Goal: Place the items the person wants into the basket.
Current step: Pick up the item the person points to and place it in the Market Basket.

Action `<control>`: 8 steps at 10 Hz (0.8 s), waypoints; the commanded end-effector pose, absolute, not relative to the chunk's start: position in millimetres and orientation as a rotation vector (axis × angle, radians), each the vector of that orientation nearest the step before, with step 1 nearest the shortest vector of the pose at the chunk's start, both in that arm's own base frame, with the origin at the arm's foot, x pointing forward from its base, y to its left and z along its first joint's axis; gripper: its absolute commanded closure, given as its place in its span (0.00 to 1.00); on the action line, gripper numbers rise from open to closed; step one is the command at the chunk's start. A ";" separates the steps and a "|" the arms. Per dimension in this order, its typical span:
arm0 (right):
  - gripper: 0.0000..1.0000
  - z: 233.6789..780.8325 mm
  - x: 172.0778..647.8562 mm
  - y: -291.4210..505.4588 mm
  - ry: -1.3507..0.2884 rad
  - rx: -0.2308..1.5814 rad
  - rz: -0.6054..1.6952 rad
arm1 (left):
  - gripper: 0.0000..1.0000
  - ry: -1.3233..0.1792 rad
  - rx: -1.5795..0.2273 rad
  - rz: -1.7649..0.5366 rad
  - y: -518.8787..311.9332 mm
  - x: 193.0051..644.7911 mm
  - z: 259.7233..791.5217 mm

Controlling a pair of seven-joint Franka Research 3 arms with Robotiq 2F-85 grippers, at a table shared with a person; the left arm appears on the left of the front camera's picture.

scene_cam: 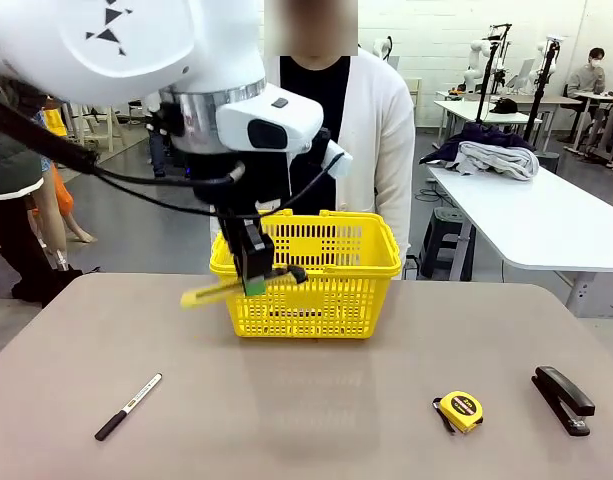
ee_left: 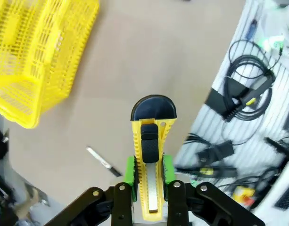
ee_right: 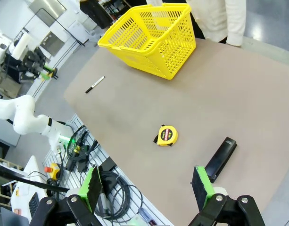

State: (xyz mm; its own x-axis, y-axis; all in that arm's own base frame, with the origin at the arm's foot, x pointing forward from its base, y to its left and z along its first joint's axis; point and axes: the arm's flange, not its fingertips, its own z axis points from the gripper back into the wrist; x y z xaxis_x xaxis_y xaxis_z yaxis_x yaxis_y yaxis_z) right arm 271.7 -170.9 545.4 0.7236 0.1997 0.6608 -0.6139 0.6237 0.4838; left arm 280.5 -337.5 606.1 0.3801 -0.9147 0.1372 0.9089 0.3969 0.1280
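Observation:
My left gripper (scene_cam: pixel 254 278) is shut on the yellow utility knife (scene_cam: pixel 211 293), which hangs level above the table at the near left corner of the yellow basket (scene_cam: pixel 326 285). In the left wrist view the knife (ee_left: pixel 151 150) sits between the green pads (ee_left: pixel 130 170), black tip forward, with the basket (ee_left: pixel 36 56) at the upper left. The tape measure (scene_cam: pixel 460 410) lies at the front right of the table. My right gripper (ee_right: pixel 146 188) is open high up, out of the front view. The person (scene_cam: pixel 381 130) stands behind the basket. The black-capped pen lies at the front left of the table.
A white-barrelled marker (scene_cam: pixel 128 406) lies at the front left, and a black stapler (scene_cam: pixel 563 399) at the front right edge. Cables and gear (ee_left: pixel 243 99) lie off the table's near side. The basket (ee_right: pixel 149 37) stands at the far middle of the table.

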 end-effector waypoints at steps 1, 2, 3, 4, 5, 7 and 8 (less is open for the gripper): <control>0.00 545.3 273.0 -170.7 -0.620 0.781 0.511 | 0.74 -0.276 0.070 -1.422 -341.2 349.7 625.0; 0.00 545.3 273.0 -170.7 -0.620 0.781 0.511 | 0.74 -0.267 0.117 -1.467 -345.2 379.3 629.5; 0.00 545.3 273.0 -170.7 -0.620 0.781 0.511 | 0.74 -0.209 0.144 -1.498 -353.8 408.9 630.4; 0.00 545.3 273.0 -170.7 -0.620 0.781 0.511 | 0.74 -0.191 0.150 -1.526 -364.7 434.4 628.3; 0.00 545.3 273.0 -170.7 -0.620 0.781 0.511 | 0.74 -0.181 0.157 -1.547 -376.1 459.2 623.9; 0.00 545.3 273.0 -170.7 -0.620 0.781 0.511 | 0.74 -0.162 0.149 -1.544 -396.6 506.5 607.3; 0.00 545.3 273.0 -170.7 -0.620 0.781 0.511 | 0.74 -0.135 0.157 -1.504 -402.2 533.3 594.9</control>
State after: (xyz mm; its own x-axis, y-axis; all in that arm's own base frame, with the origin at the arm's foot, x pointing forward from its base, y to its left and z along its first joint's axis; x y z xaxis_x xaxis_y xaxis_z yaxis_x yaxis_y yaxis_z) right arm 271.3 -171.1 545.6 0.7237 0.1994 0.6607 -0.6137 0.6238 0.4840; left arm 508.8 -387.7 585.6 0.0270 -0.9992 0.0282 0.9802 0.0320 0.1954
